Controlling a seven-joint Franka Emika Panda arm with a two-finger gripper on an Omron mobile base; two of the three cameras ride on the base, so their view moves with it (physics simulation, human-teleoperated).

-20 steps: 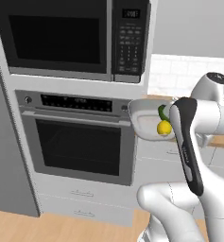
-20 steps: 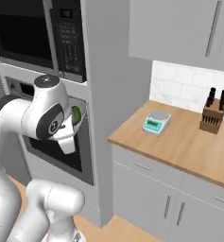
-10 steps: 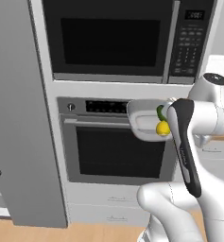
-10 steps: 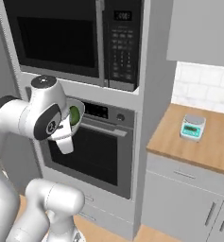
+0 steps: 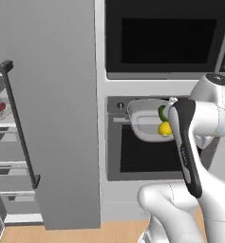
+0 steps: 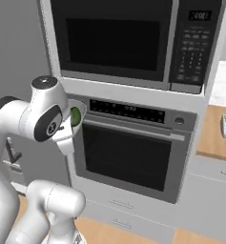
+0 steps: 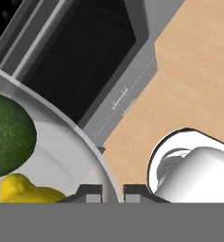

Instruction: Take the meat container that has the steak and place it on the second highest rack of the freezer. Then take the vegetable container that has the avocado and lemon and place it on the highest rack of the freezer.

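1. Vegetable container [image 5: 145,118]: a pale round bowl held up in the air in front of the wall oven [image 5: 149,152].
2. Contents: the dark green avocado [image 7: 7,134] and the yellow lemon [image 7: 26,191] lie side by side inside it.
3. Gripper [image 7: 112,193]: fingers narrowly closed, pinching the container's rim between them.
4. Freezer [image 5: 52,114]: grey door with a dark bar handle [image 5: 19,123], left of the oven; white shelves [image 5: 2,163] show beside the door.

Avocado [image 7: 7,130] and lemon [image 7: 26,191] in container [image 5: 145,121], freezer [image 5: 52,114] left.
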